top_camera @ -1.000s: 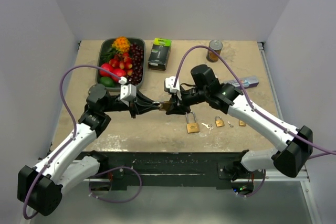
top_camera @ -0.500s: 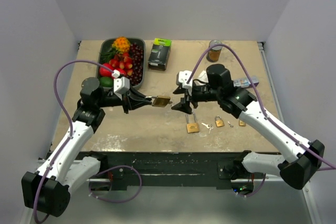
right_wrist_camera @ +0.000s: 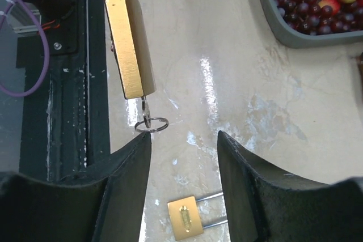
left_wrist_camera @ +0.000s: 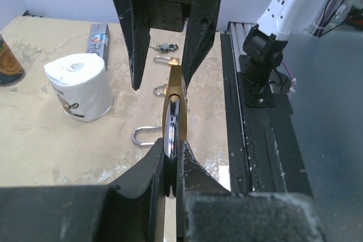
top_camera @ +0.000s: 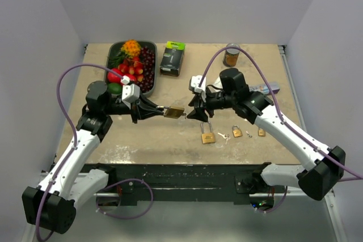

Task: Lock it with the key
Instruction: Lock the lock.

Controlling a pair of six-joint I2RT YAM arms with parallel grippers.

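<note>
My left gripper (top_camera: 161,110) is shut on the steel shackle of a brass padlock (top_camera: 174,112) and holds it in the air over the middle of the table. In the left wrist view the padlock (left_wrist_camera: 173,103) sticks out edge-on from my closed fingers (left_wrist_camera: 190,165). A key (right_wrist_camera: 144,111) with a small ring (right_wrist_camera: 151,124) hangs from the padlock's (right_wrist_camera: 129,43) bottom end. My right gripper (top_camera: 193,111) is open and empty. Its jaws stand apart just short of the key ring, touching nothing (right_wrist_camera: 184,145).
A second brass padlock (top_camera: 208,137) lies on the table below the right gripper, with loose keys (top_camera: 222,136) and two smaller padlocks (top_camera: 236,132) to its right. A fruit tray (top_camera: 155,75), a black box (top_camera: 172,58) and a can (top_camera: 231,55) stand at the back. A white paper roll (left_wrist_camera: 79,86) is nearby.
A second ago both grippers met at the padlock. They have drawn apart: the left arm pulled back left with the padlock, and the right gripper now stands open just off the key.
</note>
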